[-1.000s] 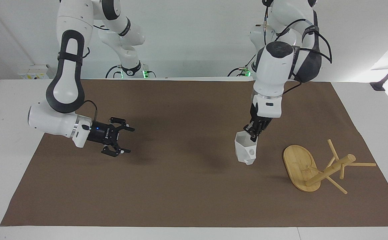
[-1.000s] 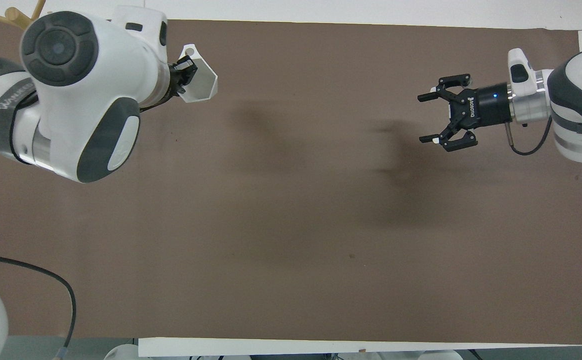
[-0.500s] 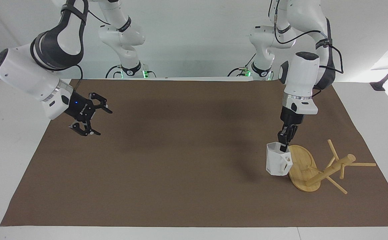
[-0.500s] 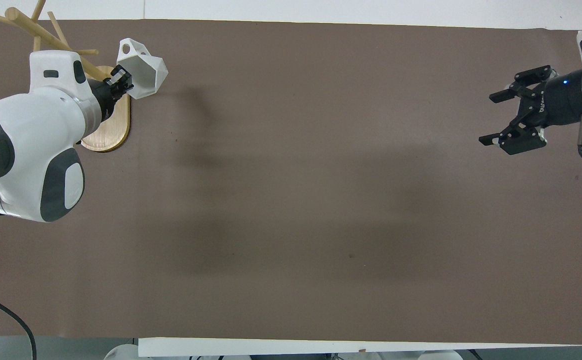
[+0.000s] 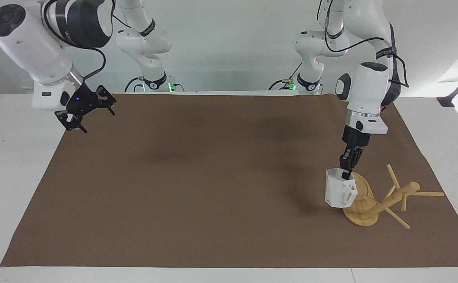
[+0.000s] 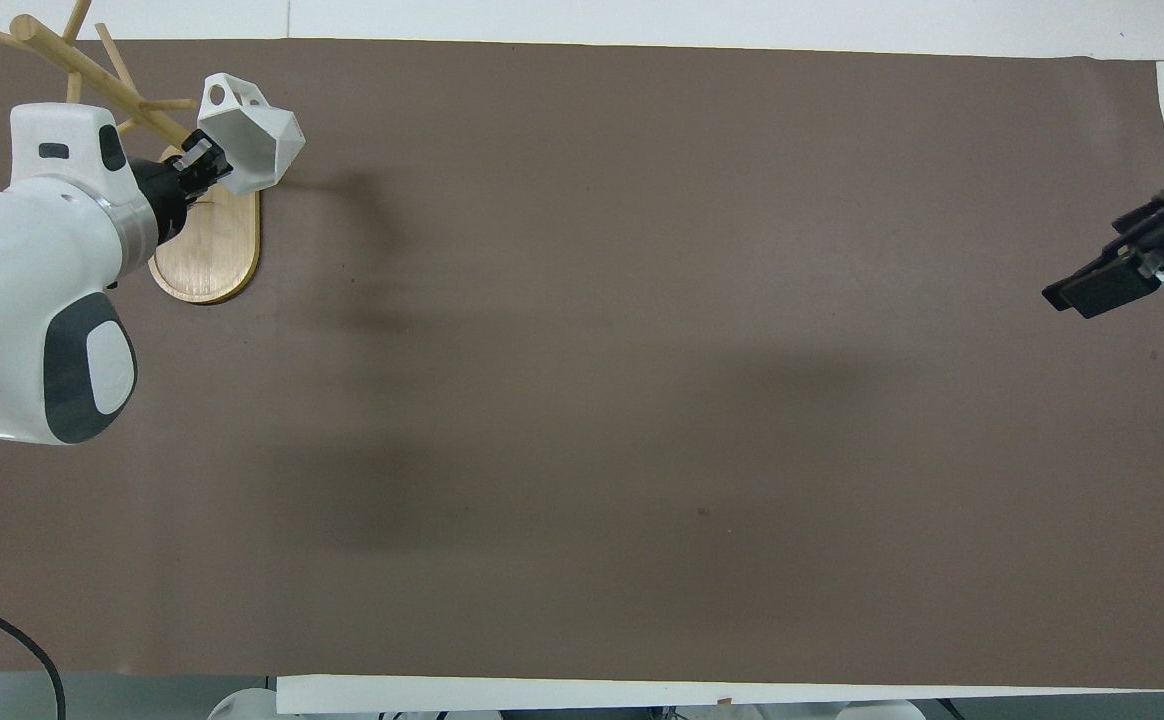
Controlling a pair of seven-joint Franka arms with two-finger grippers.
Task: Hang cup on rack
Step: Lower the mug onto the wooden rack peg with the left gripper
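The white faceted cup [image 5: 338, 192] hangs upright from my left gripper [image 5: 346, 173], which is shut on its rim; its loop handle faces the rack. The bamboo rack [image 5: 390, 199] stands upright on the brown mat at the left arm's end of the table, base flat and pegs splayed. The cup is just over the edge of the rack's oval base [image 5: 364, 219]. The overhead view shows the cup [image 6: 247, 145], the left gripper [image 6: 204, 160] and the base [image 6: 207, 250]. My right gripper [image 5: 83, 114] is open and empty, raised over the mat's corner at the right arm's end.
A brown mat [image 5: 213, 188] covers most of the white table. The right gripper [image 6: 1107, 275] shows at the mat's edge in the overhead view.
My left gripper has carried the cup across to the upright rack's base. My right arm has risen and pulled back to the mat's corner at its own end.
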